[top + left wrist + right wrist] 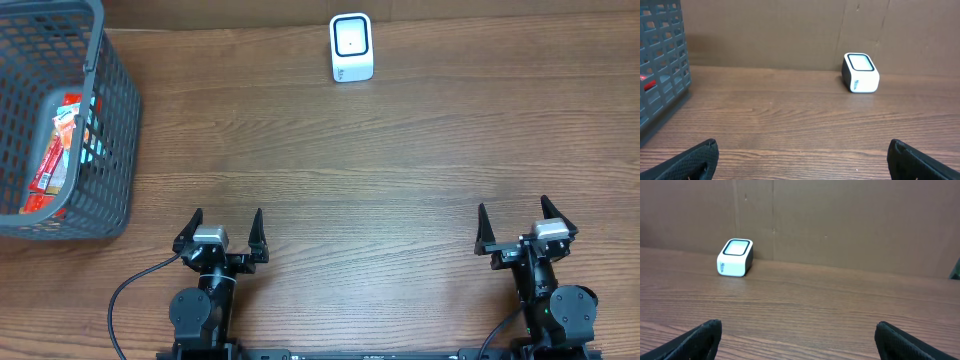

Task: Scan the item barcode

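Note:
A white barcode scanner with a dark-rimmed window stands at the back middle of the wooden table; it also shows as the scanner in the left wrist view and the scanner in the right wrist view. A red and white packaged item lies inside the grey basket at the far left. My left gripper is open near the front edge, left of centre, with nothing between its fingers. My right gripper is open at the front right, also holding nothing.
The basket's mesh wall rises at the left of the left wrist view. A brown cardboard wall backs the table. A black cable loops by the left arm's base.

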Robot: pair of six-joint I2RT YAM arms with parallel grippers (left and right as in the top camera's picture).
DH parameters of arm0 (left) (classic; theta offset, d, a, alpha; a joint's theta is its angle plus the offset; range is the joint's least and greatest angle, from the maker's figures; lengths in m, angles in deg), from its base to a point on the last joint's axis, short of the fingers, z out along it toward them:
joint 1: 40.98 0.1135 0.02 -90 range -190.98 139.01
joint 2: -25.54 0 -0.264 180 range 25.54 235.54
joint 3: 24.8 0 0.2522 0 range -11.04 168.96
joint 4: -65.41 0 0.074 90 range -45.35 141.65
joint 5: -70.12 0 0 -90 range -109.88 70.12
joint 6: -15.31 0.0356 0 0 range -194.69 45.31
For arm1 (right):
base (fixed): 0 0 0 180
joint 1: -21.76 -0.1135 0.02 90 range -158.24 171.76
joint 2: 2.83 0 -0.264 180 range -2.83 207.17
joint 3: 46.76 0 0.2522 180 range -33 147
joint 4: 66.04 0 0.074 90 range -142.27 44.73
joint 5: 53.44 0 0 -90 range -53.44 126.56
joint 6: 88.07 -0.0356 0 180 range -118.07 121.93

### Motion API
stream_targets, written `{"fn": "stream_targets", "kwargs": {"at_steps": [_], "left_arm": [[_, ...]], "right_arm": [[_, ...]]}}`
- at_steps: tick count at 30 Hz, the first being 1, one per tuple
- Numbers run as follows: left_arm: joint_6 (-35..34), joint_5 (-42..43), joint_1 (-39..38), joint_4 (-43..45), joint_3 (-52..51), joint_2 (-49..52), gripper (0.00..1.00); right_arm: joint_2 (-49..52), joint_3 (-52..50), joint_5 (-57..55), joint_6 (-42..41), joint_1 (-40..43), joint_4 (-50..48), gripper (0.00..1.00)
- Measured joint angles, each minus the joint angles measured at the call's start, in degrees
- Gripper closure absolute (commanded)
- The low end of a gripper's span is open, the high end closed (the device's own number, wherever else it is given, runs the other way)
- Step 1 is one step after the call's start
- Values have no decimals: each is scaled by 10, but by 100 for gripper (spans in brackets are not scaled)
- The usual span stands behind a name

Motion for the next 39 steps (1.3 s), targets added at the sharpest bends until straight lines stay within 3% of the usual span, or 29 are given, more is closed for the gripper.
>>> {"fn": "stream_targets", "kwargs": {"at_steps": [31, 39], "left_arm": [[0, 0, 0, 0, 0, 0, 0], [0, -40, 0, 9, 0, 0, 0]], "right_arm": [[0, 0, 0, 0, 0, 0, 0], [0, 0, 0, 0, 0, 0, 0]]}}
